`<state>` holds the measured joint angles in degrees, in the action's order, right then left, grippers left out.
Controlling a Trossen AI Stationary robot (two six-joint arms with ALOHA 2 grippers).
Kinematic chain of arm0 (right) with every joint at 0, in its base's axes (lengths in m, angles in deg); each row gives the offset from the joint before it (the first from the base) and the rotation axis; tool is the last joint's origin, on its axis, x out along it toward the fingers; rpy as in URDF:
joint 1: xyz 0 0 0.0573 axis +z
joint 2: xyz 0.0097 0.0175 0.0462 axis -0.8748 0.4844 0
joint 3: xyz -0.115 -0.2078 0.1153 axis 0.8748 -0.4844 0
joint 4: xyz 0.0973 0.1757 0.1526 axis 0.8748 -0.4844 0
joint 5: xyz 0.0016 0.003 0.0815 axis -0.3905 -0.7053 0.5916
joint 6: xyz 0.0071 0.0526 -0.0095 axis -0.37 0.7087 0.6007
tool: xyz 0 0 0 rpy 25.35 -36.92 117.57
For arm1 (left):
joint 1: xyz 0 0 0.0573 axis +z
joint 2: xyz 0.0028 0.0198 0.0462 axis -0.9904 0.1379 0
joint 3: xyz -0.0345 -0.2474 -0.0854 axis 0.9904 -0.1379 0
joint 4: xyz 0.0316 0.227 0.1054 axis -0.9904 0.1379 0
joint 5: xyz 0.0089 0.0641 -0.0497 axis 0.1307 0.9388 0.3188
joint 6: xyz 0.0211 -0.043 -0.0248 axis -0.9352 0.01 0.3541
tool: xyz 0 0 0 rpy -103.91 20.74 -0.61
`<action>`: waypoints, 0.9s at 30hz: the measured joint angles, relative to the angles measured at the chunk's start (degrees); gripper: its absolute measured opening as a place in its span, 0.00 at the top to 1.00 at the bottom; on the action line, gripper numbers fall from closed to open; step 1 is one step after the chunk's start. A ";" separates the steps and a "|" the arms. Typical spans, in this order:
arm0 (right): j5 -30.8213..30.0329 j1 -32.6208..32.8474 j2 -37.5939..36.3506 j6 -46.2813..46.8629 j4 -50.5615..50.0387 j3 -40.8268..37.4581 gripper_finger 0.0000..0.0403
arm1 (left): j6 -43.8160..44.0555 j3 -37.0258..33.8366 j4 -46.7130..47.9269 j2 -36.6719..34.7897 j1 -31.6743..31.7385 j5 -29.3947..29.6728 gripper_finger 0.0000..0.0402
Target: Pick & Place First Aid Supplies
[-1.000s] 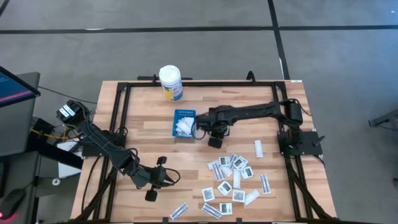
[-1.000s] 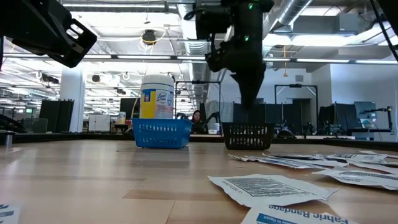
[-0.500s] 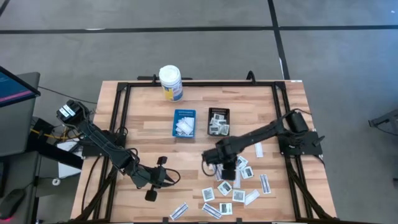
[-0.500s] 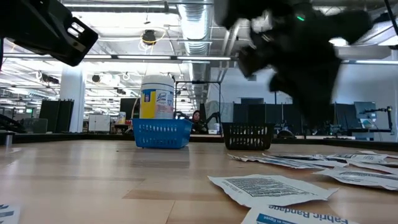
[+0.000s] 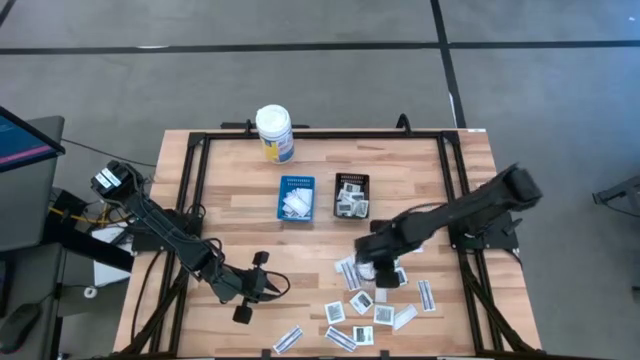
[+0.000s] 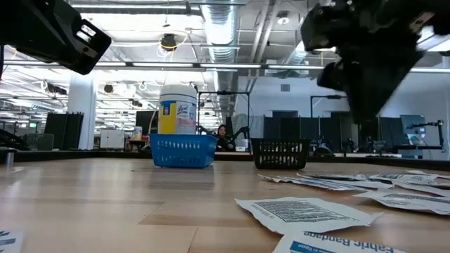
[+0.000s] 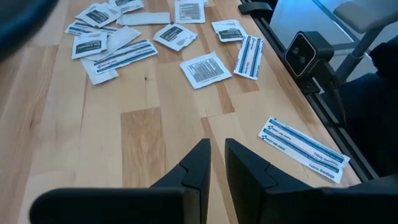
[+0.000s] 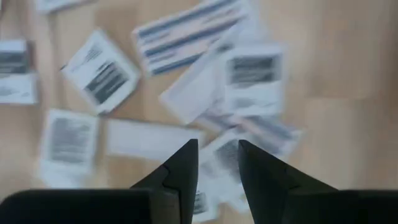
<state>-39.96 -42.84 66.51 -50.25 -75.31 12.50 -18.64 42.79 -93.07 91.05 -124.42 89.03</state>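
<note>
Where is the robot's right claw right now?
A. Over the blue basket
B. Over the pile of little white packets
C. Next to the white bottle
B: in the high view the right gripper hangs over the scattered white packets, away from the blue basket and the bottle.

A packet nearest the low camera reads "Fabric Bandage"; other print is illegible.

R gripper low, fingers slightly apart; L gripper parked, narrow gap.
</note>
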 joint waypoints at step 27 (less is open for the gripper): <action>-5.41 -0.23 7.22 -7.15 39.29 -18.79 0.74 | 0.04 -0.02 -0.02 0.00 2.71 0.00 0.88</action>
<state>-45.37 -43.07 73.73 -57.40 -36.02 -6.28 -18.59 42.77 -93.09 91.05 -121.71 89.04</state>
